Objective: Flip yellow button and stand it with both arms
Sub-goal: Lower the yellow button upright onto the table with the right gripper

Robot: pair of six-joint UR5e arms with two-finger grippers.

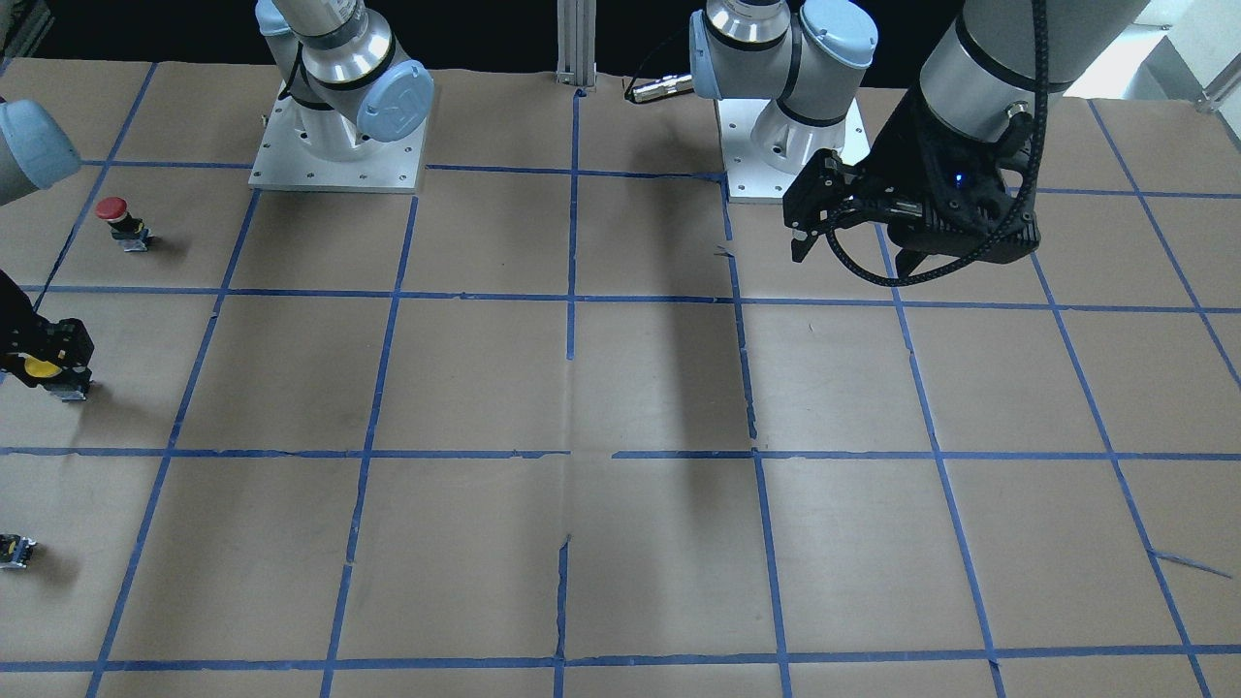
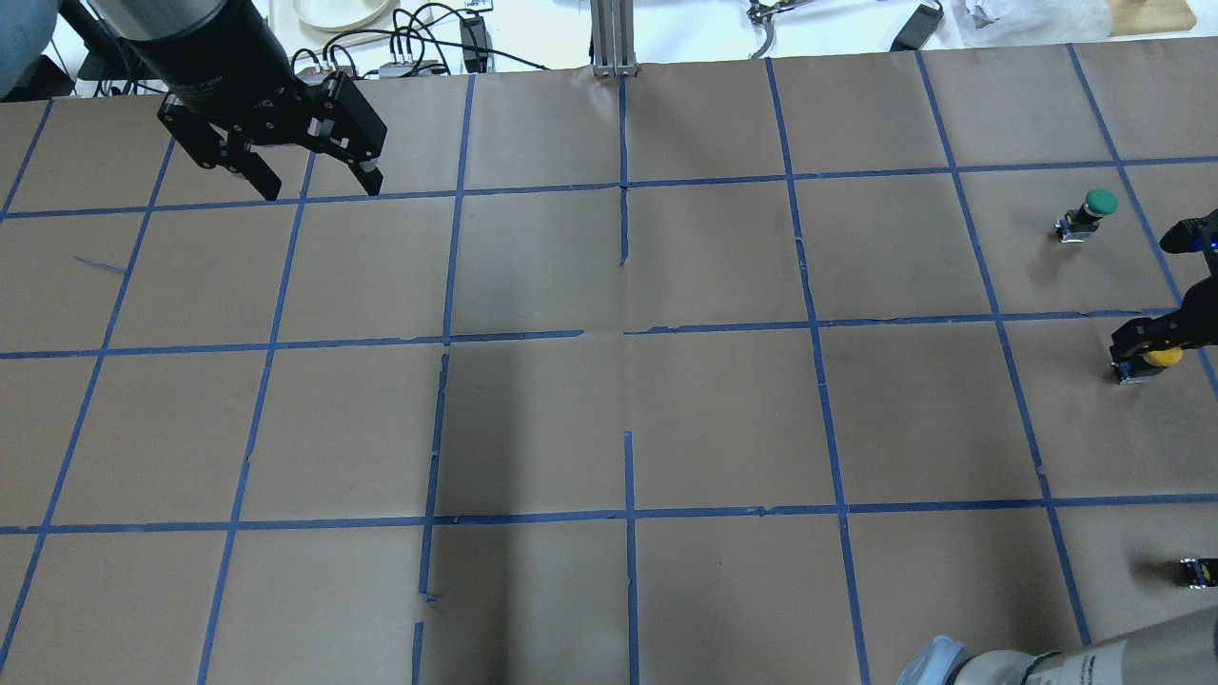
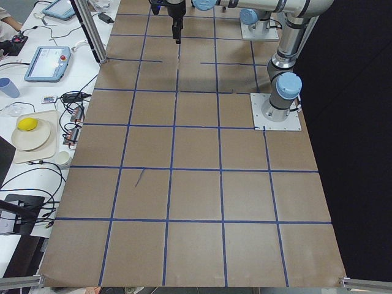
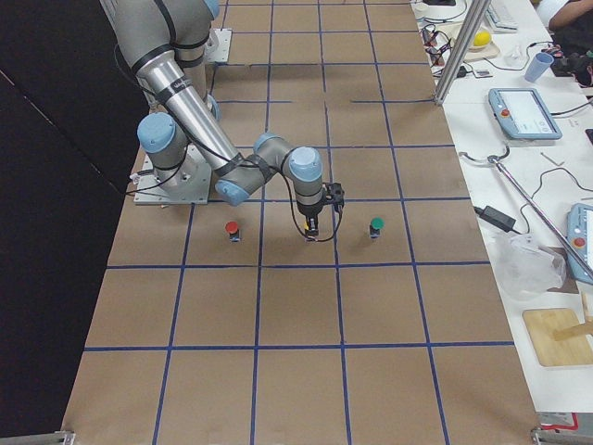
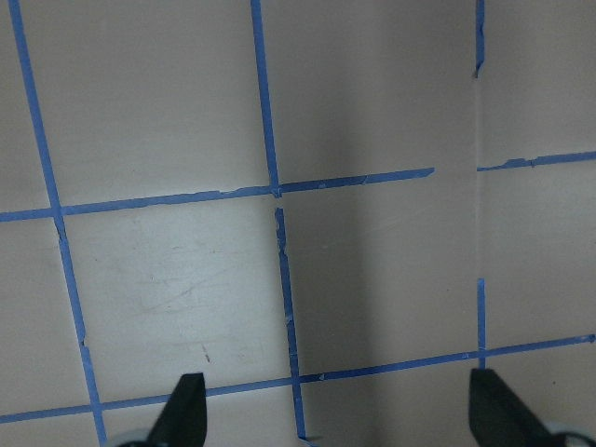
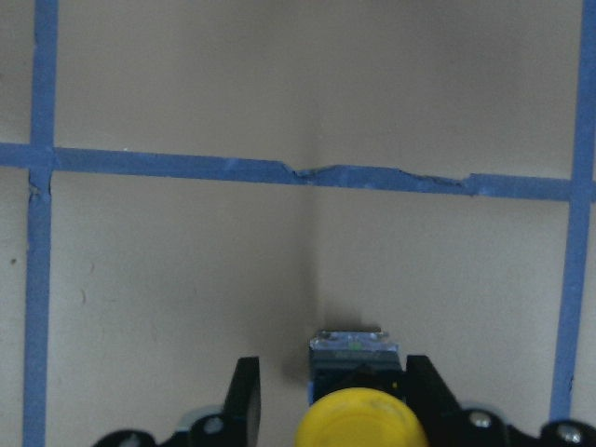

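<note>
The yellow button (image 6: 361,419) sits on the paper at the table's far right end, its yellow cap facing up at the right wrist camera. It also shows in the overhead view (image 2: 1163,357) and in the front-facing view (image 1: 39,366). My right gripper (image 6: 337,405) is down over it, one finger on each side. A gap shows at the left finger (image 6: 246,400), and the right finger is close against the body. My left gripper (image 2: 319,185) hangs open and empty above the far left of the table, and it shows in the front-facing view (image 1: 853,254).
A red-capped button (image 1: 114,215) and a green-capped button (image 2: 1094,207) stand on either side of the yellow one. The tiny dark block near the right edge of the overhead view is the red-capped button's base. Brown paper with a blue tape grid (image 2: 623,333) covers the table.
</note>
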